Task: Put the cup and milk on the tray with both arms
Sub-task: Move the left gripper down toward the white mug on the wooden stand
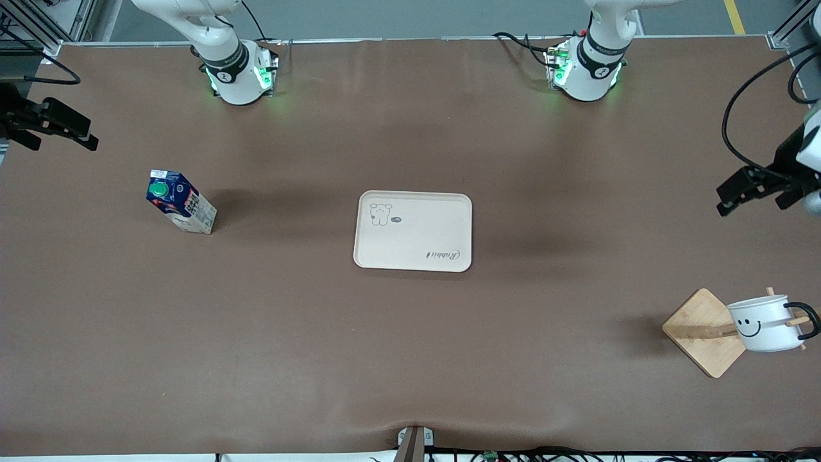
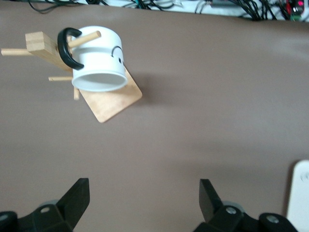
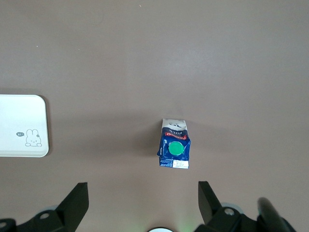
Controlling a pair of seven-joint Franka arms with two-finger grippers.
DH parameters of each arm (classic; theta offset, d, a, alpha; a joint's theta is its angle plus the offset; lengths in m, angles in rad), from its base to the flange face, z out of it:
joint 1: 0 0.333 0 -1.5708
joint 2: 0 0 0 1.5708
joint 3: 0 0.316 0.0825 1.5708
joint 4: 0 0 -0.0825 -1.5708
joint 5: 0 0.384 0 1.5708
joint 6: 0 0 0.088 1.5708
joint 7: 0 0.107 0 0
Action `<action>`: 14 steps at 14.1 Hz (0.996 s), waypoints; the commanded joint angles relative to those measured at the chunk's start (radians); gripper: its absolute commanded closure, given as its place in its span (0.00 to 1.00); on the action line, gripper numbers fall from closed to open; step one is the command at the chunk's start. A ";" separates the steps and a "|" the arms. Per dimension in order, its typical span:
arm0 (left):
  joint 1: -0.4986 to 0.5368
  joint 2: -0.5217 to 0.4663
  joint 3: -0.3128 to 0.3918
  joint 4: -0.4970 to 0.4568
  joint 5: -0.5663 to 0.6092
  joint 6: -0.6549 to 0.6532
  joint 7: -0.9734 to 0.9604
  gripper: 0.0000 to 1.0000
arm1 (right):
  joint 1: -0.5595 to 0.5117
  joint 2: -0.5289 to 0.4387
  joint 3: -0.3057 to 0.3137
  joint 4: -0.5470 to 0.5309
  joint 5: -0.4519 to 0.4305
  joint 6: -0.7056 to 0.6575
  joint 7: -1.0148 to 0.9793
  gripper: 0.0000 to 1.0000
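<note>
Your front view looks down from high across the table [image 1: 410, 359], covering most of it. Each wrist view looks steeply down near one end, showing a different end of the tray [image 1: 414, 231] [image 2: 299, 198] [image 3: 21, 125].

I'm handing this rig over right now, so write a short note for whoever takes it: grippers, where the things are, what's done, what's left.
Left gripper: open, holds nothing, up at the left arm's end of the table.
Right gripper: open, holds nothing, up at the right arm's end.
Cup: hanging on a peg of the bamboo rack, at the left arm's end.
Milk: upright on the table, at the right arm's end.
Tray: mid-table, nothing on it.
Done: nothing. Left: cup and milk onto the tray.
</note>
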 commanded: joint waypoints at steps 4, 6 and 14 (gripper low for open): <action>0.055 -0.028 -0.007 -0.238 0.014 0.335 -0.075 0.00 | -0.011 0.003 0.006 0.009 0.002 -0.004 -0.010 0.00; 0.057 -0.022 -0.005 -0.305 0.014 0.456 -0.109 0.00 | -0.010 0.005 0.006 0.009 0.004 -0.005 -0.010 0.00; 0.112 0.116 -0.005 -0.393 0.015 0.880 -0.152 0.00 | -0.015 0.008 0.006 0.009 0.005 -0.004 -0.010 0.00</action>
